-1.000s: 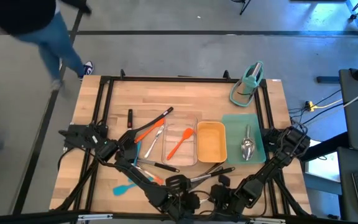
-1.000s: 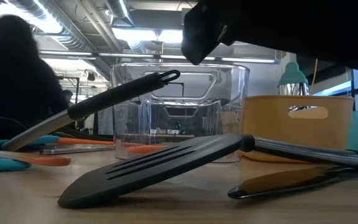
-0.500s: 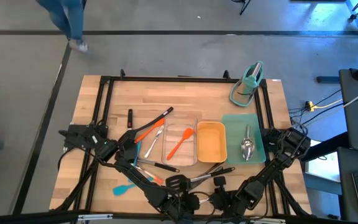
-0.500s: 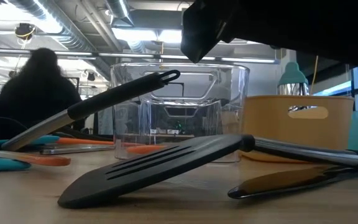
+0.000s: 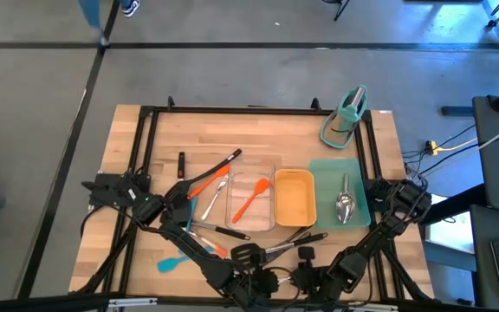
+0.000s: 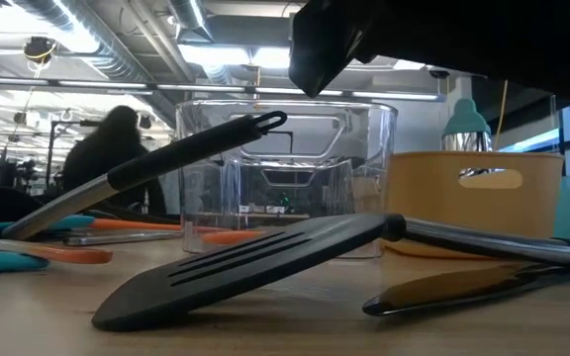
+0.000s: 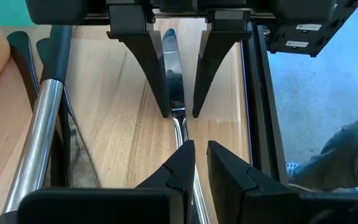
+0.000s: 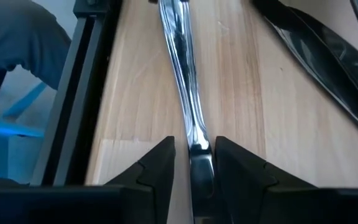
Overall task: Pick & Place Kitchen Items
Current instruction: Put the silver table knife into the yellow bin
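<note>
The table (image 5: 258,139) is pale wood with a striped plank grain, framed in black. An orange spatula (image 5: 250,201) lies in a clear tray (image 5: 251,165) beside a yellow tray (image 5: 294,198). A blue spatula (image 5: 172,262), black turner (image 6: 250,265), shiny steel spoon (image 5: 345,204) on a teal mat (image 5: 326,178).

Both arms are matte black, built of boxy jointed links with black cables running along them. The left arm (image 5: 158,212) shows chunky angular housings at its joints; the right arm (image 5: 379,230) looks the same, with a rounded joint block and looping cable beside it. In the left wrist view, the left arm's own fingers (image 7: 173,171) are dark wedge-shaped blades tapering to blunt tips, mounted on a flat black carriage. The other arm's gripper body there is a black block bearing small white printed labels (image 7: 303,36). The right arm's fingers (image 8: 157,165) are equally dark, angular and smooth-faced.
</note>
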You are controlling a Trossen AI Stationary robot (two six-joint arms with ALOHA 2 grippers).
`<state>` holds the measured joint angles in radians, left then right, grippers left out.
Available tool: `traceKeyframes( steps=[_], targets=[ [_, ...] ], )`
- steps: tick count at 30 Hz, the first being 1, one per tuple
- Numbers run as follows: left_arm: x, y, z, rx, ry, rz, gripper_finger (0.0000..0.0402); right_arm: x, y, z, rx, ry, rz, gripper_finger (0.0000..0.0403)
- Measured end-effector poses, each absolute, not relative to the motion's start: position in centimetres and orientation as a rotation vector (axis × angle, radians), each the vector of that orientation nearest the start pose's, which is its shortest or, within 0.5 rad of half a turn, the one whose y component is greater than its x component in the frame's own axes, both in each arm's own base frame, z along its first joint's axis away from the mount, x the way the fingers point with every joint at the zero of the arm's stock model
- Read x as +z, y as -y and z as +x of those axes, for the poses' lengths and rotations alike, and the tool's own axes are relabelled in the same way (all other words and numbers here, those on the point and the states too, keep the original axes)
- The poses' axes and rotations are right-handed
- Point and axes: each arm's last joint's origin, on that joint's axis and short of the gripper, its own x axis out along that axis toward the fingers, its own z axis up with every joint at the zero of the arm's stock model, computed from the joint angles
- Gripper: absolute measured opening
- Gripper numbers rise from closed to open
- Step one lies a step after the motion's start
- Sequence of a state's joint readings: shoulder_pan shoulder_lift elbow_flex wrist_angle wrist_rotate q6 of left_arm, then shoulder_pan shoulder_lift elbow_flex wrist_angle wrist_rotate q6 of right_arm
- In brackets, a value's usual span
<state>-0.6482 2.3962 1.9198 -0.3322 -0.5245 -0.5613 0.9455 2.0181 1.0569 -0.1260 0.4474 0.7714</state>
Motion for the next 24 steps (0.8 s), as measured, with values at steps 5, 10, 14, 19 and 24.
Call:
traceKeyframes(
  steps=[5,10,14,19,24],
  targets=[
    [15.64,30.43,42.60,0.074,-0.674,-0.092,0.0040,9.17,-29.09,22.55,0.104,-0.925,0.004,0.0136],
    [15.64,30.44,42.59,0.073,-0.674,-0.092,0.0040,9.16,-29.05,22.54,0.105,-0.927,-0.004,0.0122],
    [15.64,30.43,42.60,0.073,-0.675,-0.092,0.0040,9.12,-28.95,22.56,0.095,-0.933,0.002,0.0101],
    [15.63,30.44,42.59,0.068,-0.676,-0.077,0.0040,9.10,-28.91,22.55,0.082,-0.937,0.019,0.0077],
    [15.63,30.44,42.59,0.061,-0.678,-0.069,0.0040,9.11,-28.92,22.55,0.068,-0.937,0.048,0.0061]
  ],
)
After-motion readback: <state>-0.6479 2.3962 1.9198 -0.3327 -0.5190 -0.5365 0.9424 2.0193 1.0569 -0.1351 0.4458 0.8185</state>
